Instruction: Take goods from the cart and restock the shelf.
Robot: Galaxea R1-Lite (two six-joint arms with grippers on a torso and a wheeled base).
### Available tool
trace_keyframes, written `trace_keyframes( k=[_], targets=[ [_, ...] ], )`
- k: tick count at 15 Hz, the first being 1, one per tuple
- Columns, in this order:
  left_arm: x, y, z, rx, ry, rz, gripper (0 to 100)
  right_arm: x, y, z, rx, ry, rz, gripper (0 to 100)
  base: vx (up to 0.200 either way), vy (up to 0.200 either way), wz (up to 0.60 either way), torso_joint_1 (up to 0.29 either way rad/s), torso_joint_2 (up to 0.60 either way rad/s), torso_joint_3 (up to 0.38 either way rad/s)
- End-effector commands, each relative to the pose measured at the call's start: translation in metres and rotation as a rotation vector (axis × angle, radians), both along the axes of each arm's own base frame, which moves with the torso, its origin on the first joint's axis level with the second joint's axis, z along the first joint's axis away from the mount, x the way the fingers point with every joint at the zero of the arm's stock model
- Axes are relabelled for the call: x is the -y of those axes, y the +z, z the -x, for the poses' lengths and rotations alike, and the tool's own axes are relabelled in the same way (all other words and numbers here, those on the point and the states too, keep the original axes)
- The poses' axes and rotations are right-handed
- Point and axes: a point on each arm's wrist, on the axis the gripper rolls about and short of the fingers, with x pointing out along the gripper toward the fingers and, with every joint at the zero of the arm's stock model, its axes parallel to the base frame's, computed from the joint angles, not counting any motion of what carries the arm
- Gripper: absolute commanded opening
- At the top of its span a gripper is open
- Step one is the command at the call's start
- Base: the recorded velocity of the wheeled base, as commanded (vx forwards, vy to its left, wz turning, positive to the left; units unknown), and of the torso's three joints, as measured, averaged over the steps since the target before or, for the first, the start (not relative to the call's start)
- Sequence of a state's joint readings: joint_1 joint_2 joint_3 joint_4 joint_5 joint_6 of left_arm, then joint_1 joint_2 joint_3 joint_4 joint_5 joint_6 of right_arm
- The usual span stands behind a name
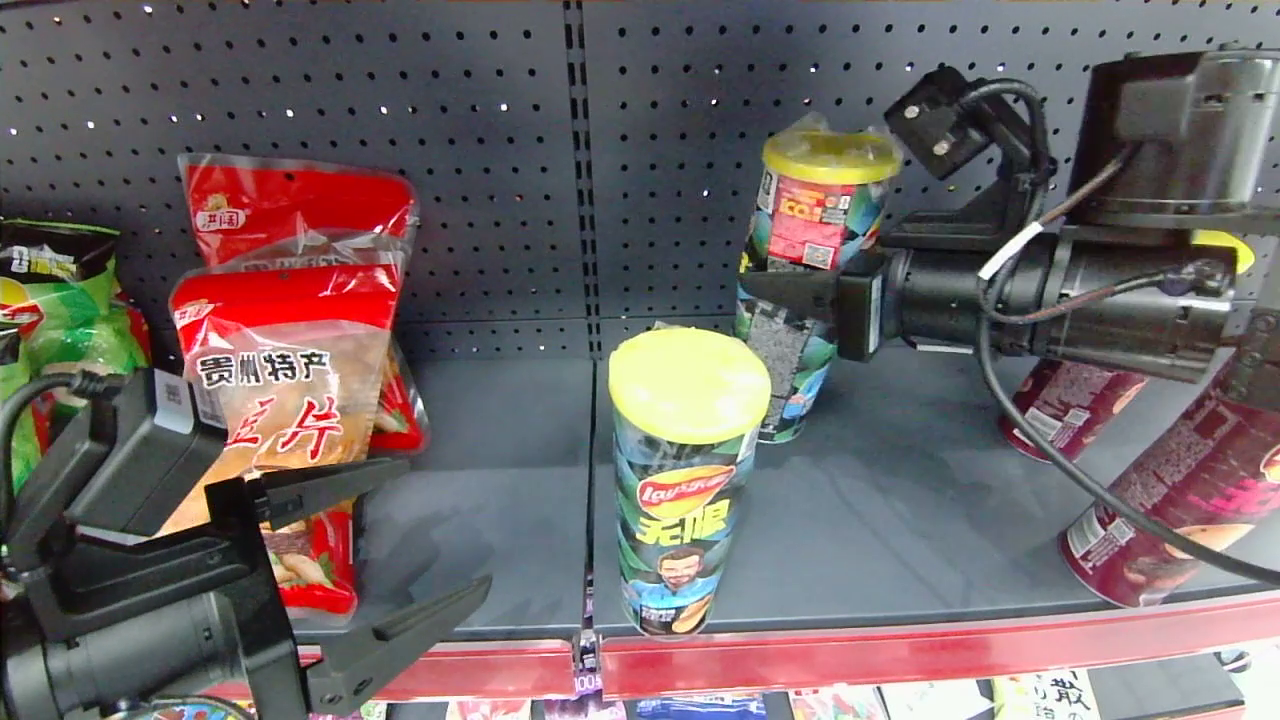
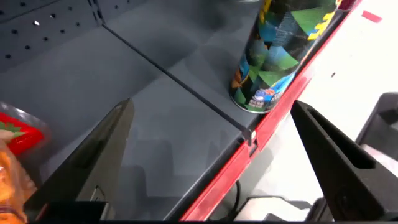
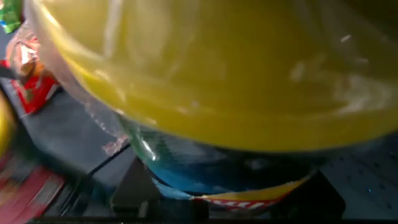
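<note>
- Left of frame: red snack bags [image 1: 290, 380] stand against the back panel. Not part of this step, so I leave them alone.
- Lower left: my left gripper [image 1: 445, 525] hangs in front of the shelf [image 1: 900, 500] with its jaws spread wide and nothing between them. Best parked there, clear of the bags.
- Centre: front can [image 1: 685, 480], yellow lid, stands upright near the red rail [image 1: 900, 650]. It is the thing most likely to get knocked, and my right arm's way out passes just beside it.
- Right of centre, farther back: my right gripper [image 1: 790, 300] is clamped on the held can [image 1: 805, 250] about mid-body. The can is upright near the back panel, behind the front can. Its base looks to be at the shelf, but I cannot tell whether it touches.
- Judgement: settle the base flat before letting go, open only a little, then back out level toward the right.
- Far right: maroon cans [image 1: 1180, 490] stand upright under my forearm, so I should keep the elbow high when pulling back.
</note>
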State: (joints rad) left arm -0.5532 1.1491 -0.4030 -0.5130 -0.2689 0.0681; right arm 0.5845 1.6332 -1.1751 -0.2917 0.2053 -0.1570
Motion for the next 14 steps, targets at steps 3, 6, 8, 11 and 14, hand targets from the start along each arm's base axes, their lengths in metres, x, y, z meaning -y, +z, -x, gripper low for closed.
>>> trace_keyframes(
  k=[3,6,8,11,14],
  targets=[
    [-0.001,0.004,0.0,0.015,0.006,0.01,100,-0.022,-0.022,-0.022,-0.056,0.049,0.029,0,0.0,0.0,0.0,0.0,0.0,0.0],
    [-0.001,0.004,0.0,0.017,0.009,0.01,100,-0.028,-0.032,-0.027,-0.081,0.067,0.043,0,0.0,0.0,0.0,0.0,0.0,0.0],
    [-0.001,0.004,0.0,0.017,0.009,0.01,100,-0.033,-0.034,-0.03,-0.082,0.073,0.044,0,0.0,0.0,0.0,0.0,0.0,0.0],
    [-0.001,0.004,0.0,0.016,0.009,0.009,100,-0.042,-0.031,-0.038,-0.068,0.08,0.033,0,0.0,0.0,0.0,0.0,0.0,0.0],
    [-0.001,0.004,-0.001,0.014,0.009,0.009,100,-0.055,-0.032,-0.039,-0.111,0.092,-0.01,0,0.0,0.0,0.0,0.0,0.0,0.0]
  ],
)
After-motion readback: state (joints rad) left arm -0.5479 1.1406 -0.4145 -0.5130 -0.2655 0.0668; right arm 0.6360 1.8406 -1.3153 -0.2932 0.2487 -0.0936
